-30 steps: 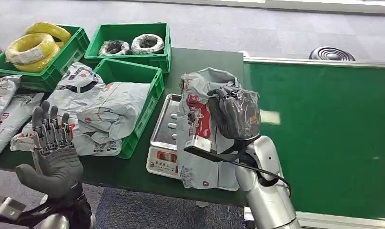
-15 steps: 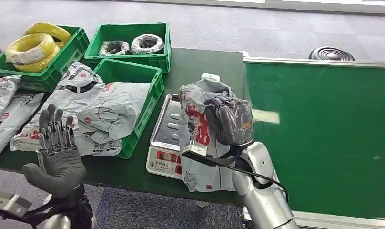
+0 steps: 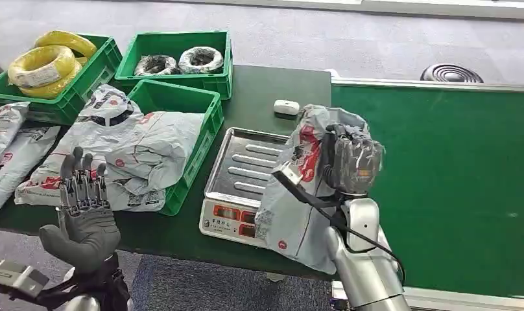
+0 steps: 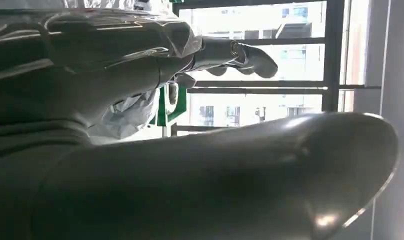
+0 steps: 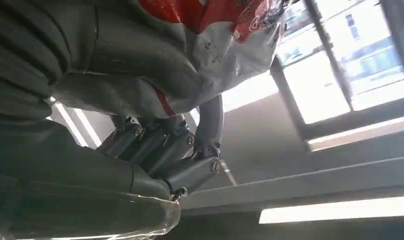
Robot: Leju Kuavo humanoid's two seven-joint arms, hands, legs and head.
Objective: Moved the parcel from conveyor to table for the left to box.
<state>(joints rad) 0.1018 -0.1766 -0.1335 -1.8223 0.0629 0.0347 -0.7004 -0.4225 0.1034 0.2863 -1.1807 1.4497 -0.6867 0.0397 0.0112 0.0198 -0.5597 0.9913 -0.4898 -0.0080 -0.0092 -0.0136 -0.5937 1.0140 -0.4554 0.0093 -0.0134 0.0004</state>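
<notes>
- Right hand [image 3: 351,159]: fingers [image 5: 155,145] curled round the upper part of the grey courier parcel [image 3: 298,201]; the right wrist view shows them wrapped over the crumpled film and its red print; grip looks firm, judged from the bunching of the bag.
- Parcel hangs from that hand, its lower part draped down almost to the near edge of the worktop [image 3: 272,84]; it sits over the right end of the weighing scale [image 3: 237,188], between the scale's tray and the conveyor belt [image 3: 441,175]; whether it touches the scale I cannot tell.
- Change over the last second: the parcel and right hand have swung rightward, off the middle of the scale toward the belt edge; the steel tray, covered before, is now mostly bare; a small white device [image 3: 286,107] behind the scale has come into sight.
- Meaning, as a judgement: the parcel is being carried toward the belt and not yet released; the transfer step is unfinished, and the sideways swing may be a repositioning before set-down.
- Left hand [image 3: 84,207]: raised, palm out, fingers spread wide, holding nothing; it has drifted slightly right and stands near the front of the green crate [image 3: 201,139] heaped with grey parcels; ready to receive.
</notes>
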